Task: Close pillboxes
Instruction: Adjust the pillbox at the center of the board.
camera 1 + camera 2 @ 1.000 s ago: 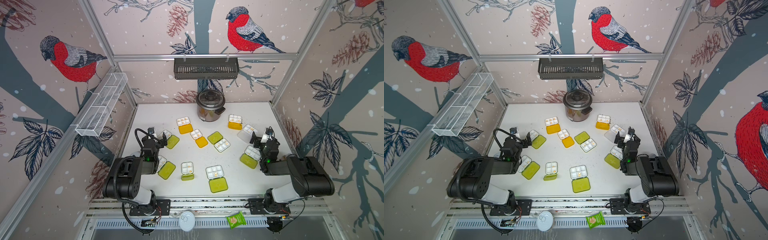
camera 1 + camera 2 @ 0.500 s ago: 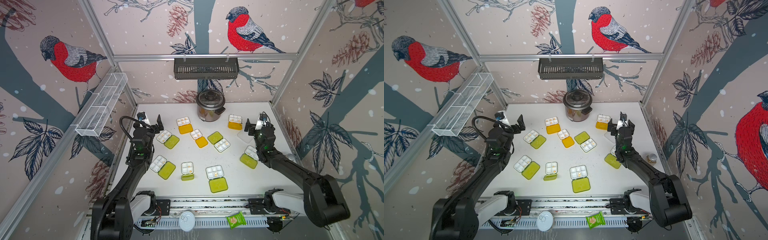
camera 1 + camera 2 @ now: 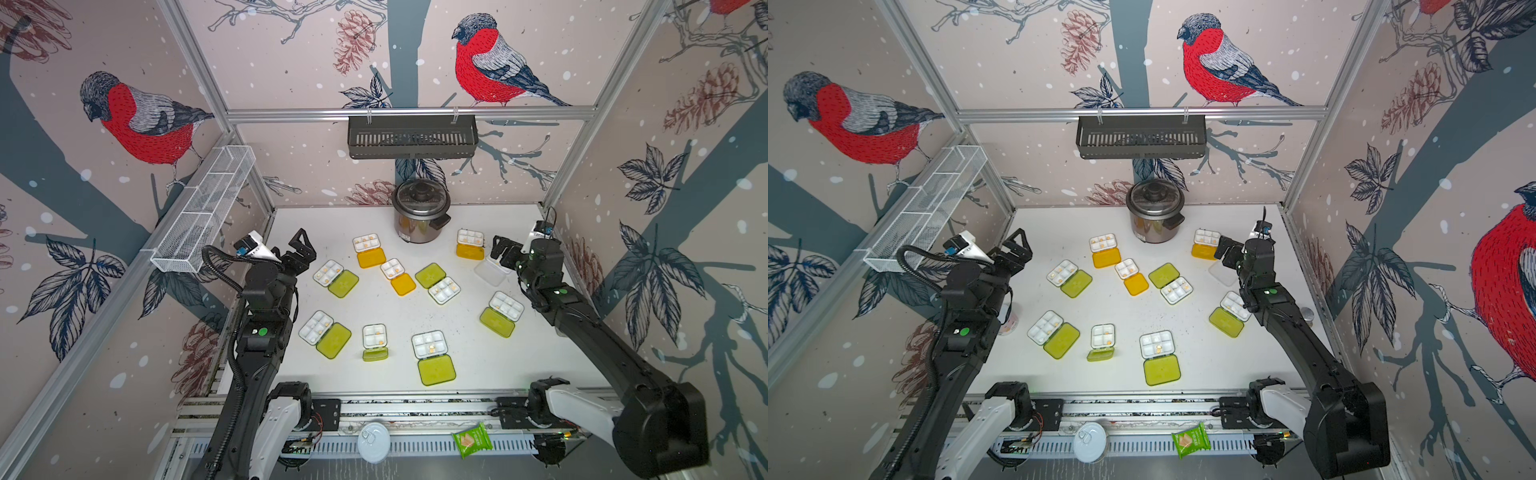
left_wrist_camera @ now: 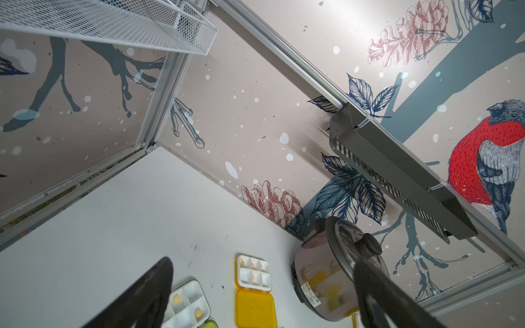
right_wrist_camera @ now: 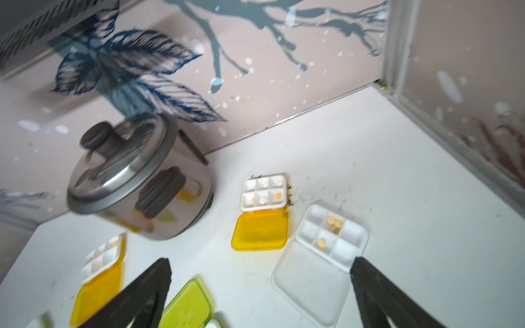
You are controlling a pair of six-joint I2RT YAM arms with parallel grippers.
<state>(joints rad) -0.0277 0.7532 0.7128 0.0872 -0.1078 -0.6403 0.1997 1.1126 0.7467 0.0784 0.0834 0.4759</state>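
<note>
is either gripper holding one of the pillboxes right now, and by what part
Nothing is held. The black left gripper and black right gripper are both open and empty.

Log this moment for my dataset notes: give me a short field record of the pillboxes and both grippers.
pillboxes: ten on the white table, every lid open
lid colours: six lime-green, three orange-yellow, one clear
left gripper: open, empty, above the table beside a green-lidded pillbox
right gripper: open, empty, above the clear-lidded pillbox
other item: lidded rice cooker at the back of the table
</note>
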